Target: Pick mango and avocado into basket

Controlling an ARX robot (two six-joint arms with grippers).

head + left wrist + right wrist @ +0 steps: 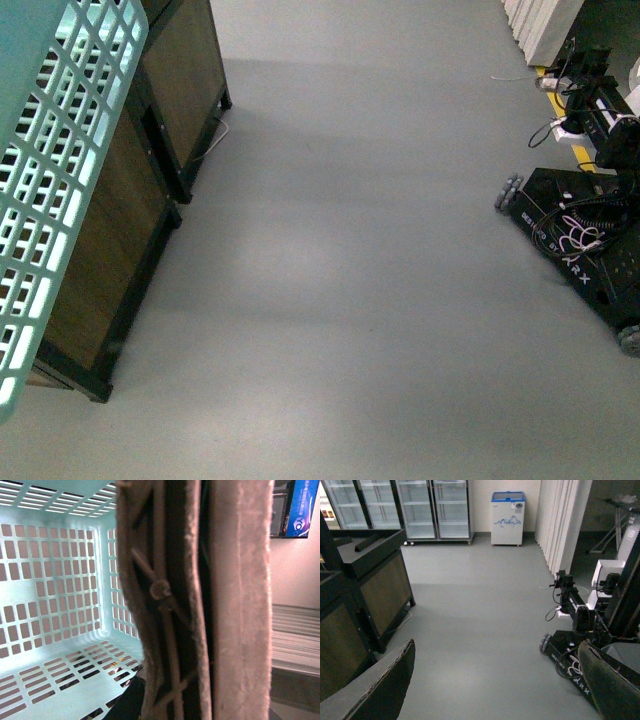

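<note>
Left gripper (202, 605) pinched narrow, apparently carrying the basket (55, 580); right gripper (496, 665) spread wide, empty. No fruit visible inside. Mango, avocado unseen: both picks outstanding.

The basket (40, 200) is shown in light turquoise, its walls patterned with a regular grid of rectangular slots, and its handle (160, 605) in brown. The fingers (380, 690) of both tools are black. The floor (350, 250) is plain grey. The cabinets (100, 250) are panelled in dark brown within black frames. A freezer (507, 517) is white, lidded in blue, with a blue mountain picture.
</note>
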